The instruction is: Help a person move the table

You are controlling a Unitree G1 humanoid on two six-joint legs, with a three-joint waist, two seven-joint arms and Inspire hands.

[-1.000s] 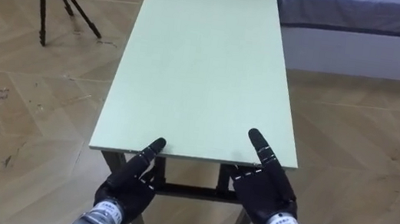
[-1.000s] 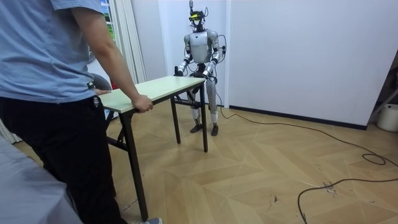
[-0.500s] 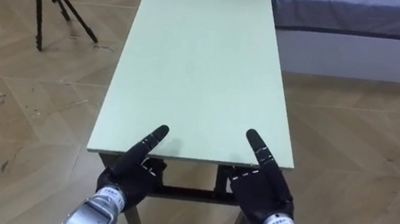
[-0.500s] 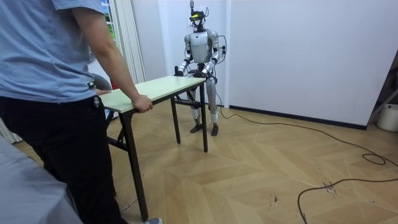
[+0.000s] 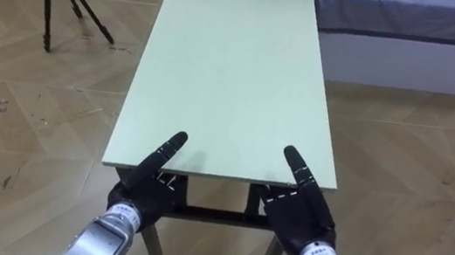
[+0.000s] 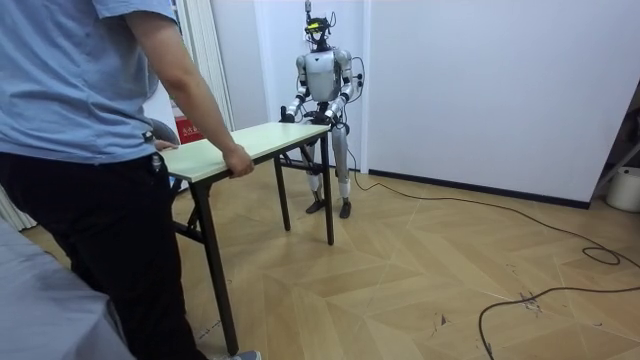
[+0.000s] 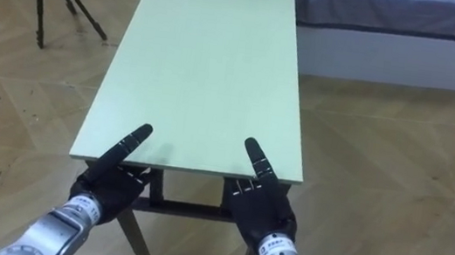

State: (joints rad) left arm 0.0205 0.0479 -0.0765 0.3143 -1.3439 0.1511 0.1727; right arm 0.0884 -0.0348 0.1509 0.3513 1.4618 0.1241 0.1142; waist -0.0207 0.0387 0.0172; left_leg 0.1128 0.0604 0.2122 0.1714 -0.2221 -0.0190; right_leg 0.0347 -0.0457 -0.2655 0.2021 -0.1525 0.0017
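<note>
Table (image 5: 230, 75), near edge under the straight thumbs of left hand (image 5: 141, 194) and right hand (image 5: 297, 212), palms up just below the rim; grip beneath hidden, impossible to tell. From the room: person (image 6: 80, 150) clasping the far end, robot upright.

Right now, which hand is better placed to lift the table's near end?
Neither, both are placed about equally well. The right hand sits at the near edge of the table, and the left hand meets that edge in a nearly mirrored pose.
</note>
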